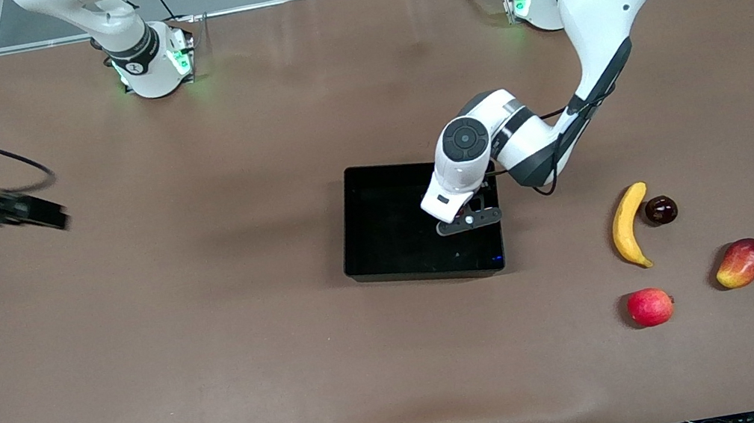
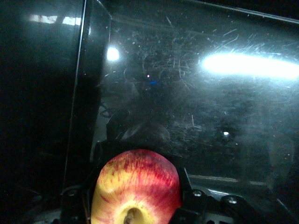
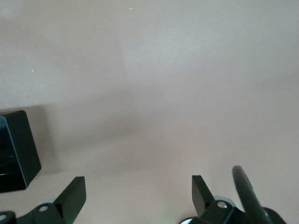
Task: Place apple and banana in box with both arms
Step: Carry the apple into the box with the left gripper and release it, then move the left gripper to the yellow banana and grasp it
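Left claw (image 1: 469,220) clamps apple (image 2: 135,189) over box (image 1: 386,270) (elbow bent) | right claw (image 3: 138,196) agape, moving

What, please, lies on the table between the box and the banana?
Nothing: the front view shows only bare table between the box and the banana. The left gripper, holding the apple, hangs over the box.
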Robot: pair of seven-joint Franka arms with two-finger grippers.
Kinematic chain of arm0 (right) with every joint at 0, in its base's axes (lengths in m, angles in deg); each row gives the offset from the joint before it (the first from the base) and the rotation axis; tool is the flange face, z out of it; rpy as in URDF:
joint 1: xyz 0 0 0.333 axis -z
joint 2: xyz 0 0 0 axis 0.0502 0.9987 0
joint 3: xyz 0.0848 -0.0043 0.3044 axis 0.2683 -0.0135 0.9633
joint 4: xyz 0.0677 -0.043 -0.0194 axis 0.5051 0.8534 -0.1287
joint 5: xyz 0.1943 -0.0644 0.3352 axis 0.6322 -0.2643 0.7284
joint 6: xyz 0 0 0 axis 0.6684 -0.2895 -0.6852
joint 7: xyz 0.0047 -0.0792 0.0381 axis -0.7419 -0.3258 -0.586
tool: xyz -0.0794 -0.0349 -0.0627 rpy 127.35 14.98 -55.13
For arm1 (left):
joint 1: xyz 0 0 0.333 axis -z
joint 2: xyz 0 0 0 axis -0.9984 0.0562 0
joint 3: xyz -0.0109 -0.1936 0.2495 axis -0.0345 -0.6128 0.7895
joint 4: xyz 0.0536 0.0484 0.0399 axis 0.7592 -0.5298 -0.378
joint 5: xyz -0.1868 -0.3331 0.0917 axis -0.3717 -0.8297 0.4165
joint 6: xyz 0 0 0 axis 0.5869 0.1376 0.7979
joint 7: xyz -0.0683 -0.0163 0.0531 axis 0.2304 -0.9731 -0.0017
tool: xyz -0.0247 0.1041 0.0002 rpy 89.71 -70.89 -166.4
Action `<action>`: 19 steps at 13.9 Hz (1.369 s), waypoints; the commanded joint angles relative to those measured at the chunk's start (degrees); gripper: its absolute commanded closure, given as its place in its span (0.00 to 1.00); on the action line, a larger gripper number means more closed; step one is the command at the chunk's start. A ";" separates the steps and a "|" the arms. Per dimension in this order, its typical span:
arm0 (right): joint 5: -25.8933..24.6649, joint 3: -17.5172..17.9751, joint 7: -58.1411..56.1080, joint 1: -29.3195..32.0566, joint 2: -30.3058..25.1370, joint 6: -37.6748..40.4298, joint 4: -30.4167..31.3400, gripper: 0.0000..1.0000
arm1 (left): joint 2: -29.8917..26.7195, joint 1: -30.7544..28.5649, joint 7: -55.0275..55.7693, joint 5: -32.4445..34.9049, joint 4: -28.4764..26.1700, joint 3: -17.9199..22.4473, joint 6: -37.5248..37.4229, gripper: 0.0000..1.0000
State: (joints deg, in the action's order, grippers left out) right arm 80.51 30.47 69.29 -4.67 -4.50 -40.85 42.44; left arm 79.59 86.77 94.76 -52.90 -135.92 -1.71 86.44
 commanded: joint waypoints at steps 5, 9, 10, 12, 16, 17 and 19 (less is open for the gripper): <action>1.23 0.10 -4.00 6.61 -10.97 1.71 10.63 0.00 | -4.97 0.53 1.64 0.91 1.75 -0.08 -1.62 0.00; -1.06 0.53 -7.86 5.41 -14.15 2.24 15.13 0.00 | -11.05 -1.75 -2.03 -2.43 6.47 -0.44 -7.85 0.00; -1.06 0.53 -8.31 5.31 -14.94 1.90 16.53 0.00 | -11.06 -2.54 -5.10 -3.31 8.93 -0.35 -10.04 0.00; -1.06 0.45 -8.57 5.40 -14.86 1.64 16.46 0.00 | -11.06 -6.21 -13.18 -3.58 10.71 -0.35 -12.08 0.00; -1.33 0.18 -11.74 5.84 -14.59 0.41 15.41 0.00 | -8.43 -14.56 -32.94 -3.50 9.83 -0.08 -12.53 0.00; -1.33 0.09 -11.74 5.92 -14.50 -0.73 15.41 0.00 | -7.81 -16.67 -38.13 -3.50 9.66 -0.08 -12.53 0.00; -1.33 0.09 -11.74 6.01 -14.50 -1.35 15.41 0.00 | -6.23 -20.46 -47.63 -2.89 8.96 0.18 -12.61 0.00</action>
State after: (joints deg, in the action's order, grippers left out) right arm 80.33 30.26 58.47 0.84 -17.67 -41.32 56.69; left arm 72.29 69.06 54.33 -55.76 -126.45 -1.00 74.29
